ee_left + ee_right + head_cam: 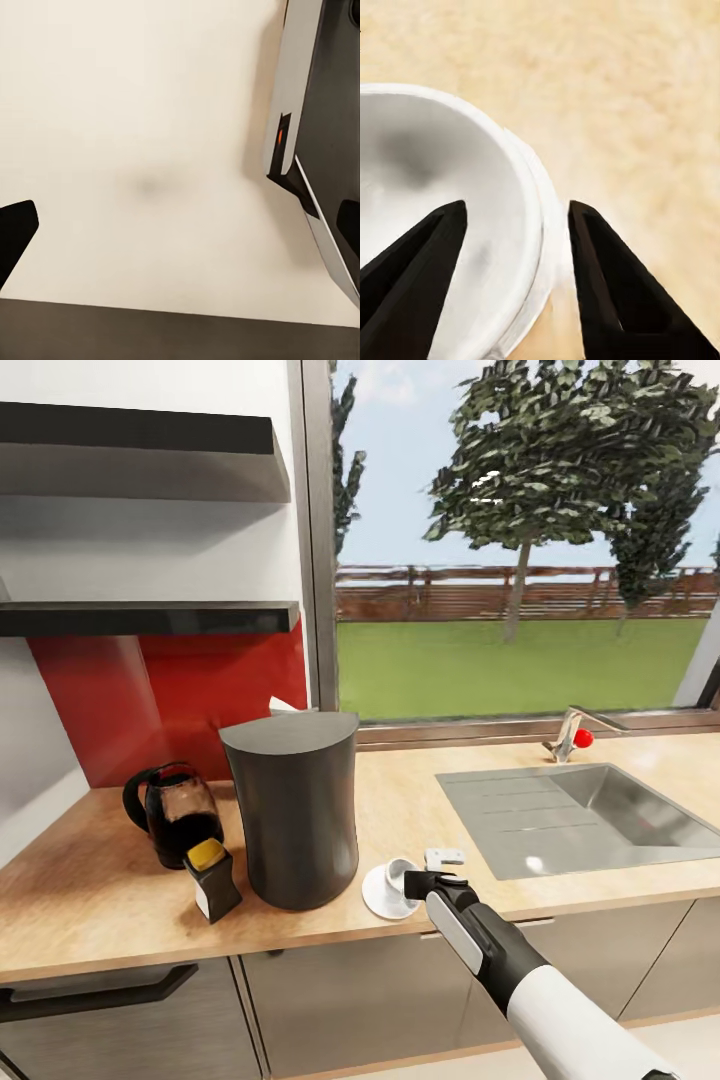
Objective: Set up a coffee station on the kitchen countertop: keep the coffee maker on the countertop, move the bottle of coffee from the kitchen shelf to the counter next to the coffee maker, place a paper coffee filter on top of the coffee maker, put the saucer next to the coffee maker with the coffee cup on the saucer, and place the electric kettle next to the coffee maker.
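On the light wood kitchen countertop [90, 900] stands the tall dark grey coffee maker [292, 810]. A white paper coffee filter [283, 706] peeks out behind its top. The bottle of coffee [212, 880], yellow-capped, stands at its left front, with a dark glass kettle [176, 815] behind. To its right the white coffee cup [400, 872] sits on the saucer [378, 898]. My right gripper [412, 881] is at the cup, open; in the right wrist view its fingers [515, 206] straddle the cup's [427, 165] rim. My left gripper [182, 225] is open over cream floor.
An inset steel sink [590, 815] with a faucet [572, 735] lies to the right, below a wide window. Two dark grey wall shelves [150, 618] hang over the counter's left part, against a red and white wall. Grey cabinet fronts [340, 990] run below.
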Motion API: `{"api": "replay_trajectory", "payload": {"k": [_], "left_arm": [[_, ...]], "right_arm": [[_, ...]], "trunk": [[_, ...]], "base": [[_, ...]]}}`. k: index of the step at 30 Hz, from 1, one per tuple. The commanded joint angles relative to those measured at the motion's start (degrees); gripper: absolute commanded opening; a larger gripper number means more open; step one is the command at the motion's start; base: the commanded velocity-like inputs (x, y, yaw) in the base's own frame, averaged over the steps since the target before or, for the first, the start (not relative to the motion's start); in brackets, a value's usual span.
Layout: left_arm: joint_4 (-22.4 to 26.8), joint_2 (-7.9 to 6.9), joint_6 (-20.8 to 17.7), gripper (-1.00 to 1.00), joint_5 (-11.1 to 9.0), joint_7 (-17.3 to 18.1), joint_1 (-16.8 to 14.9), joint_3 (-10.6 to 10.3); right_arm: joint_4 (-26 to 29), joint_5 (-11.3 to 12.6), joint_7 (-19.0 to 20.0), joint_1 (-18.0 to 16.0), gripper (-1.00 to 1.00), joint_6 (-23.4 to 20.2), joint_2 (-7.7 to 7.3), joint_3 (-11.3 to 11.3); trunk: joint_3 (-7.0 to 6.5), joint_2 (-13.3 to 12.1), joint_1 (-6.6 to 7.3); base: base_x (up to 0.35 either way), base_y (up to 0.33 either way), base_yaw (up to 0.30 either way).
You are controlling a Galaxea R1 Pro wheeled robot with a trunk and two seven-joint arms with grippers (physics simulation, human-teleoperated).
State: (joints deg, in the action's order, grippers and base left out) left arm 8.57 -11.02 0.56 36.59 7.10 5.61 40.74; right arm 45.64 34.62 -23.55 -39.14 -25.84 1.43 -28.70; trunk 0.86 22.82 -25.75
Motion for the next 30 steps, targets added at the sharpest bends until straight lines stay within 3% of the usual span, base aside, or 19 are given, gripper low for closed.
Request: {"api": "replay_trajectory", "payload": {"k": [1,14,23,30], "left_arm": [[0.13,0.03,0.06,1.00,0.50,0.36,0.01,0.48],[0.12,0.03,0.06,1.00,0.50,0.37,0.01,0.48],[0.10,0.03,0.06,1.00,0.50,0.38,0.01,0.48],[0.05,0.01,0.06,1.00,0.50,0.38,0.01,0.48]], "right_arm": [[0.06,0.54,-0.53,-0.06,1.00,-0.08,-0.03,-0.21],[0.30,0.65,-0.55,-0.06,1.00,-0.08,0.04,-0.03],[9.16,0.71,-0.79,-0.06,1.00,-0.33,-0.02,0.30],[9.63,0.71,-0.79,-0.06,1.00,-0.35,-0.17,0.31]], "trunk": [[0.09,0.10,-0.04],[0.09,0.10,-0.04],[0.09,0.10,-0.04],[0.09,0.10,-0.04]], "base": [[0.005,0.000,0.000],[0.000,0.000,0.000],[0.000,0.000,0.000],[0.000,0.000,0.000]]}}
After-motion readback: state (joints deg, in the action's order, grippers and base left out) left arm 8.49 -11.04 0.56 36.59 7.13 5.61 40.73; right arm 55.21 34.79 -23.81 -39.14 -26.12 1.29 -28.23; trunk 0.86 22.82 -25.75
